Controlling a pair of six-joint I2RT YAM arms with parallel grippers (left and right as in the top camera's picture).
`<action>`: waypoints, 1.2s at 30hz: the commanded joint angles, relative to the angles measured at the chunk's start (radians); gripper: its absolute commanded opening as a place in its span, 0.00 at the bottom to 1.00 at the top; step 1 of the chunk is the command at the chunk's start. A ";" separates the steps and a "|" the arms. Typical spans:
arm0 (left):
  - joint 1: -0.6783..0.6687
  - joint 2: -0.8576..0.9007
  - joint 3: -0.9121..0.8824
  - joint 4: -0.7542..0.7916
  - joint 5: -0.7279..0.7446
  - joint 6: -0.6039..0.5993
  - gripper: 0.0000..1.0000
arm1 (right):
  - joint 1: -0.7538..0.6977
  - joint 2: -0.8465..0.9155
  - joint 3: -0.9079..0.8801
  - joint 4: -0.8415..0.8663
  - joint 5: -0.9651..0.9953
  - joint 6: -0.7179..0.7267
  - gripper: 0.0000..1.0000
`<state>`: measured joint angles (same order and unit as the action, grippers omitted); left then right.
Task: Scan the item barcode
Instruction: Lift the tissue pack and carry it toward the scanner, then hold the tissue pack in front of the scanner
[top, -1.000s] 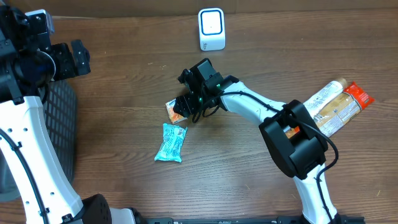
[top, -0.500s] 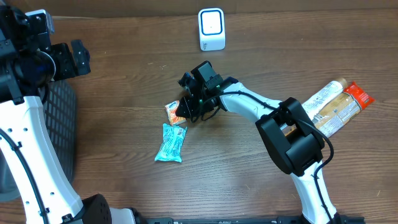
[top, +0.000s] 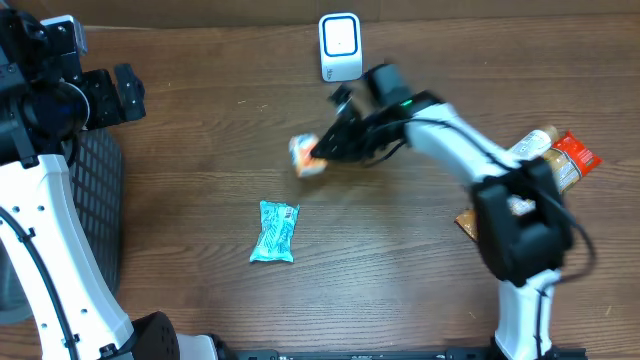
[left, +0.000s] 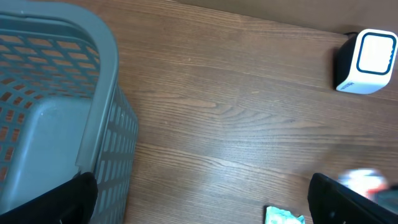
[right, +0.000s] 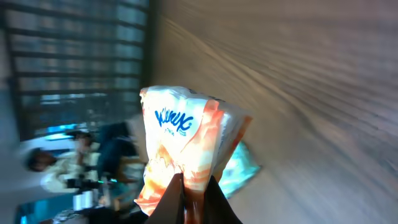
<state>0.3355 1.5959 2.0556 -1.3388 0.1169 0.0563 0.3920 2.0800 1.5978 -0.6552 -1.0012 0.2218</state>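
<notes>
An orange and white snack packet (top: 306, 156) hangs above the table, blurred by motion. My right gripper (top: 324, 151) is shut on its edge. In the right wrist view the packet (right: 186, 140) stands up from the pinched jaws of that gripper (right: 194, 186). The white scanner with a blue-rimmed face (top: 341, 47) stands at the back, just beyond the right arm. No barcode shows on the packet. My left gripper (top: 108, 92) is open and empty at the far left, above the basket (left: 56, 93). Its wrist view also shows the scanner (left: 367, 62).
A teal packet (top: 274, 231) lies flat on the wood in front of the held one. A grey mesh basket (top: 95, 200) stands at the left edge. Several long packages (top: 545, 165) lie at the right, beside the right arm's base.
The right gripper shut on the orange packet beside the teal one, lifted it and swung it back and right toward the scanner. The left arm stayed still.
</notes>
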 joint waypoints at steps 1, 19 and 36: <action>0.004 0.003 0.006 0.003 0.007 0.015 1.00 | -0.053 -0.134 0.014 -0.009 -0.214 -0.048 0.04; 0.004 0.003 0.006 0.003 0.007 0.015 1.00 | -0.223 -0.405 0.014 0.117 -0.534 0.044 0.04; 0.004 0.003 0.006 0.003 0.007 0.014 1.00 | -0.010 -0.398 0.078 -0.106 0.548 0.040 0.03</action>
<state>0.3359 1.5959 2.0556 -1.3392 0.1169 0.0563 0.3607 1.6920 1.6047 -0.7437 -0.7418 0.2611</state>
